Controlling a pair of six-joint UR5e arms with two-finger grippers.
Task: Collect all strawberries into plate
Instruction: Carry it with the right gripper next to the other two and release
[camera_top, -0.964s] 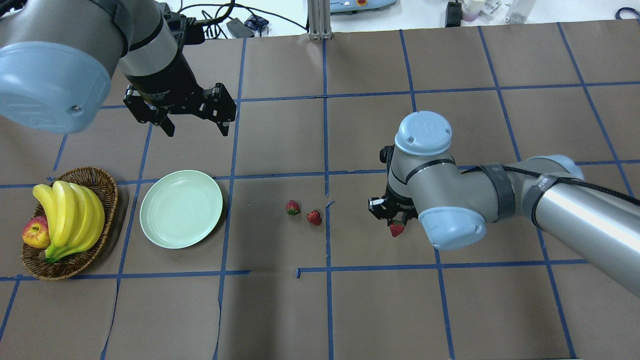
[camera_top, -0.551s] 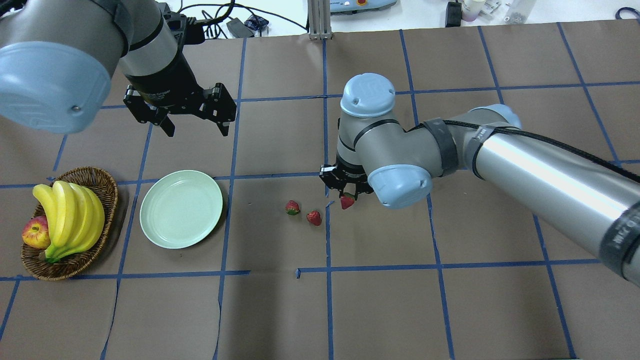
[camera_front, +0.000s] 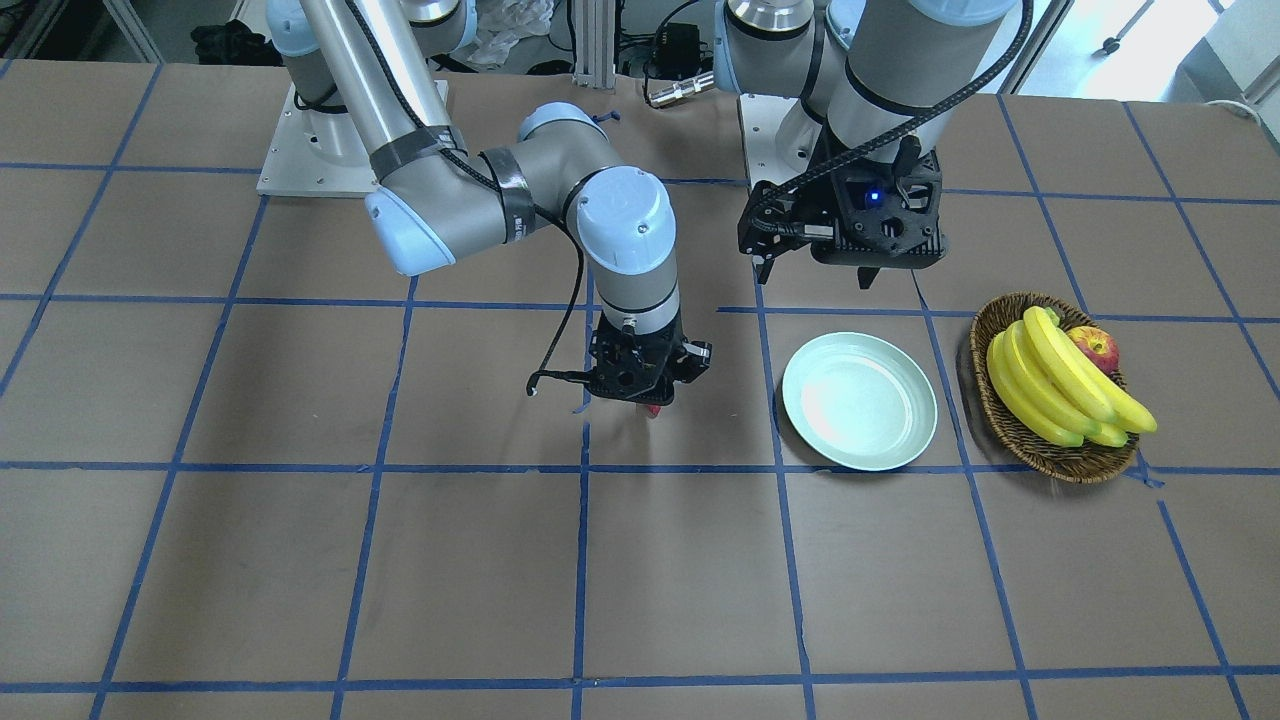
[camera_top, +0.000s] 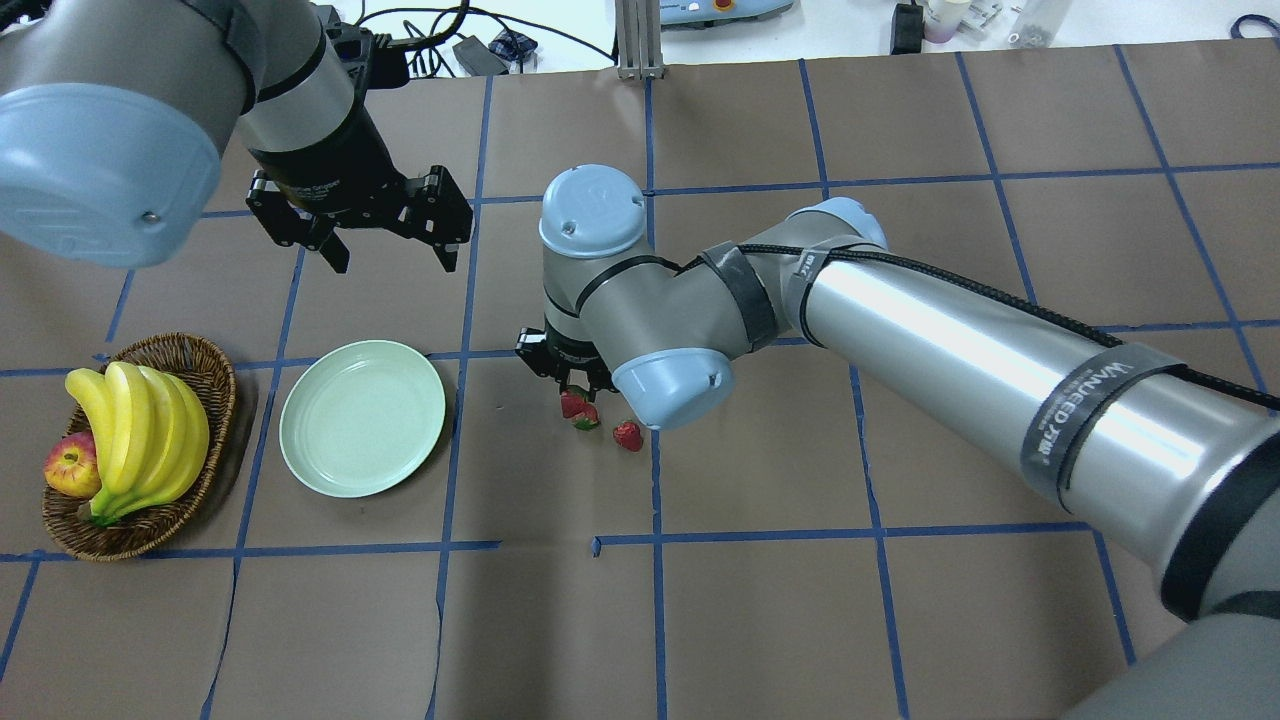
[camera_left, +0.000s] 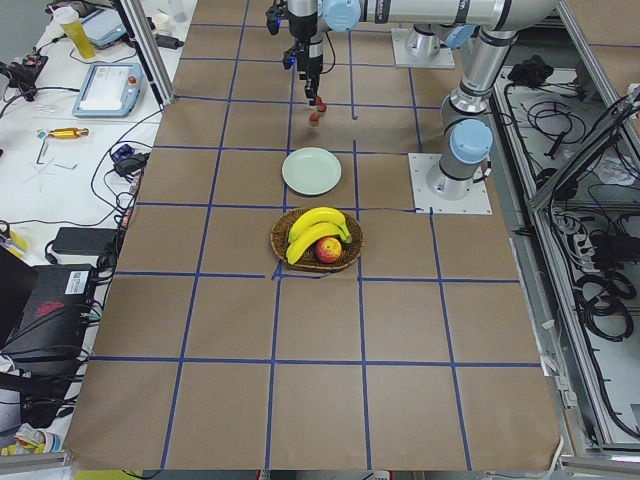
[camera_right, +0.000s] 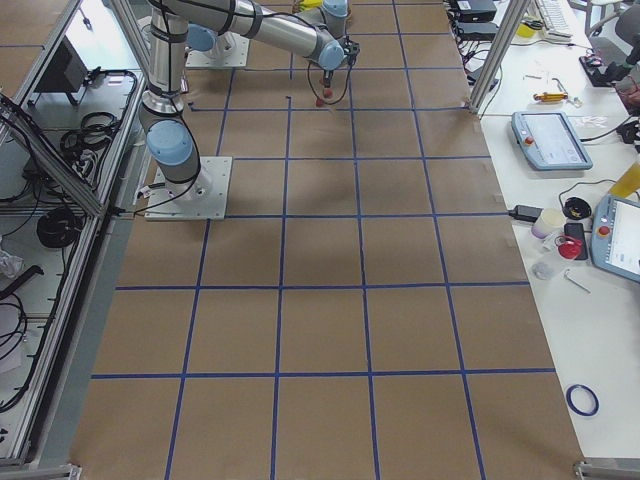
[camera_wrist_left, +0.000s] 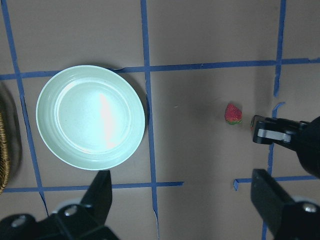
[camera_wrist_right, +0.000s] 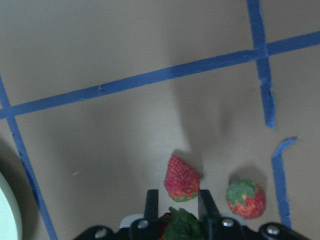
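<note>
While the wicker basket (camera_top: 226, 385) of bananas (camera_top: 140, 425) and an apple (camera_top: 68, 468) sits at the far left of the desk (camera_top: 760, 620), the mint plate (camera_top: 362, 417) just beside it holds no berry yet, so the task looks to be at its first delivery. Above and behind the plate, the left claw (camera_top: 395, 262) hangs with its jaws spread wide and nothing in them. Further right, the right claw (camera_top: 572, 388) is closed narrow on one strawberry (camera_top: 570, 404), low over the desk and well short of the plate. It is almost over a second strawberry (camera_top: 588, 421); the third strawberry (camera_top: 628, 436) lies just beside that one, to its right. The next move likely calls for a low release onto the desk, short of the plate. The gripped berry shows its green cap upward between the fingers (camera_wrist_right: 151, 202), so its long axis probably runs near vertical, tip down. Both loose berries lie on their sides, long axes flat along the desk.
</note>
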